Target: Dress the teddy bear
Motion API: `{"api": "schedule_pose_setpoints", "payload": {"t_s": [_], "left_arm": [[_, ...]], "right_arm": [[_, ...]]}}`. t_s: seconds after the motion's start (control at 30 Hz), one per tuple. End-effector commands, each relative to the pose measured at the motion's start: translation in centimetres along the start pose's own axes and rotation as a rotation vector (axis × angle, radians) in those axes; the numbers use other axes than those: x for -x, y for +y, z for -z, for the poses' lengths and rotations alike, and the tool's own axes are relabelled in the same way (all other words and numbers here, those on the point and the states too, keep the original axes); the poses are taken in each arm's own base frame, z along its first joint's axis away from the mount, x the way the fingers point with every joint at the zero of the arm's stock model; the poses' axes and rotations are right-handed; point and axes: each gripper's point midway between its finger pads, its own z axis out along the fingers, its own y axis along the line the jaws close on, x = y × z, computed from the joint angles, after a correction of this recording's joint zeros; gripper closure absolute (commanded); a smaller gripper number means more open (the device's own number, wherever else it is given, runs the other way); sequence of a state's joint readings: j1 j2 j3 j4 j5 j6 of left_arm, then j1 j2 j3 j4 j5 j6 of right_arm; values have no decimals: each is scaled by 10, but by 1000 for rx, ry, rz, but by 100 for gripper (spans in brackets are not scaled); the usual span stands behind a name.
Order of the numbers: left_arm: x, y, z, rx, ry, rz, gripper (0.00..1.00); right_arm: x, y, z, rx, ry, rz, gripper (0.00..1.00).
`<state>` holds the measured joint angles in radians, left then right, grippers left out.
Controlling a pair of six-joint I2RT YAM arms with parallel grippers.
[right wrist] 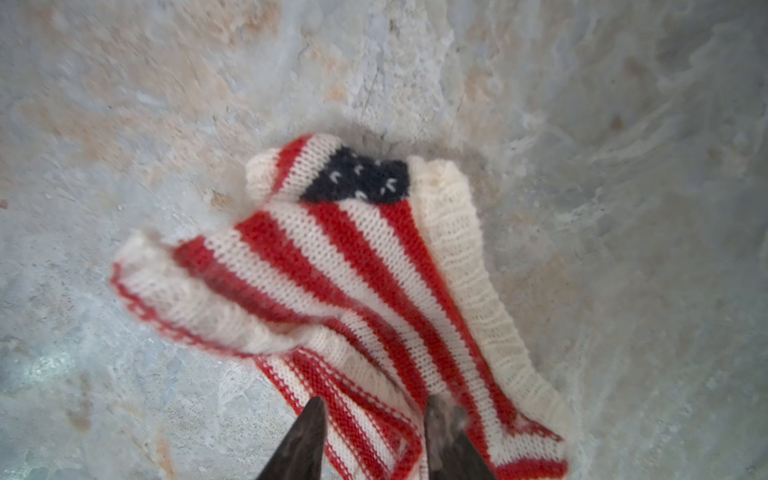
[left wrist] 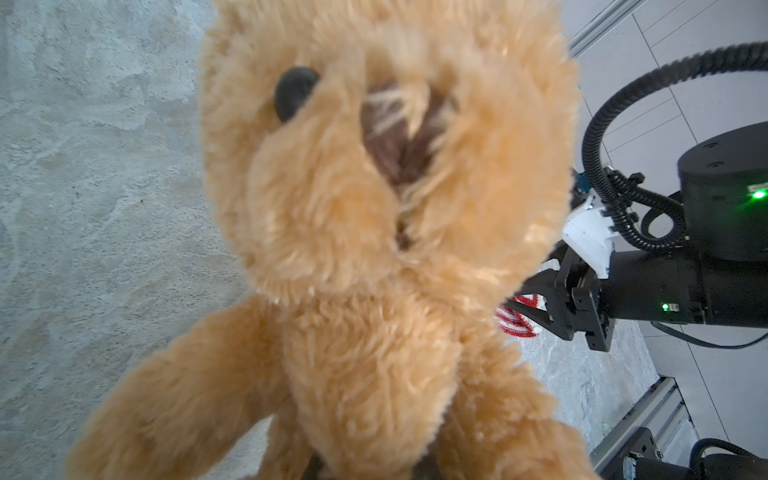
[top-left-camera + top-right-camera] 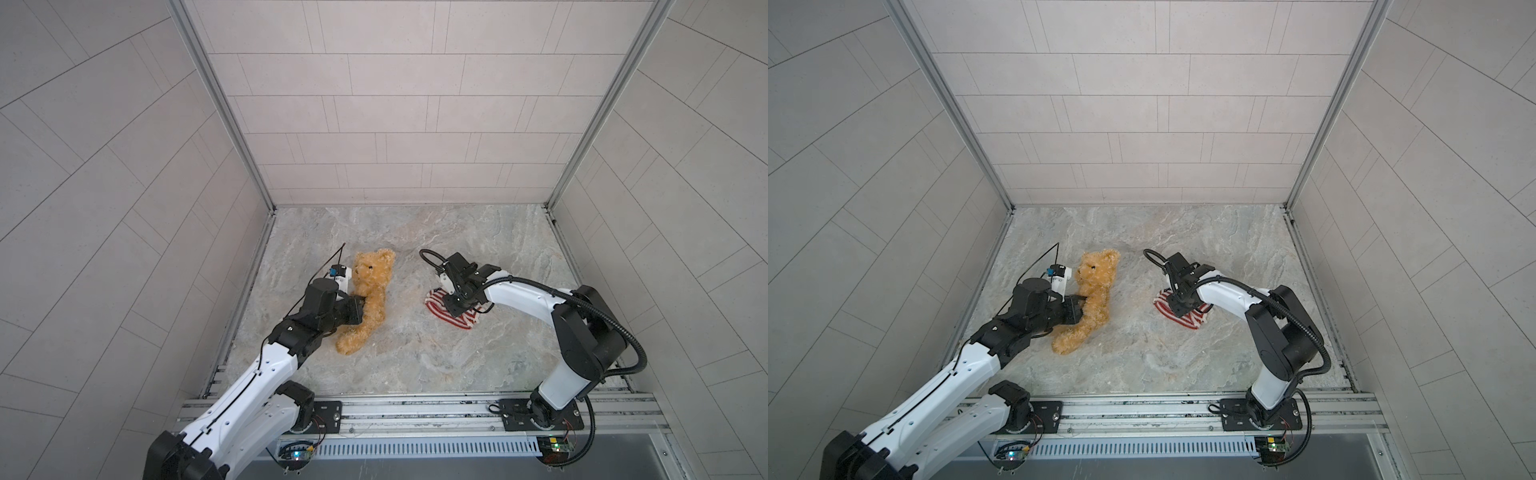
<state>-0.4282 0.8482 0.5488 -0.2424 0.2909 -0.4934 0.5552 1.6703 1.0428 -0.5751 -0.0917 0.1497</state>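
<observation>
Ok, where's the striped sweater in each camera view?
Top views: striped sweater right of centre, beneath the right gripper.
Left wrist: a red-and-white sliver past the teddy bear.
Right wrist: fills the middle, reaching the fingertips.
Shared landmark: the right gripper, right at the sweater in every view.

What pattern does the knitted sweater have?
The sweater has red and cream stripes and a navy patch; see right wrist view.

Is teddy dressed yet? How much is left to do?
Nothing is finished: the teddy bear wears nothing. In hand: the left hand holds him by the body, and the right hand has its fingers either side of the striped sweater on the table; whether it grips is unclear. Left: pull the sweater over his head and arms.
</observation>
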Motion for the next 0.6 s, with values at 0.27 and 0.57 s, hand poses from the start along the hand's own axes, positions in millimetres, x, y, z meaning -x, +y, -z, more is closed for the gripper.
{"api": "schedule_pose_setpoints", "payload": {"t_s": [0.27,0.57], "left_arm": [[7,-6,3,-28,-41,-23,90],[11,-6,7,-22,-59,-25,90]], "right_arm": [[-12,-8,-10,-16,82,19,62],[-8,-13,-6,-38,74,20,85]]}}
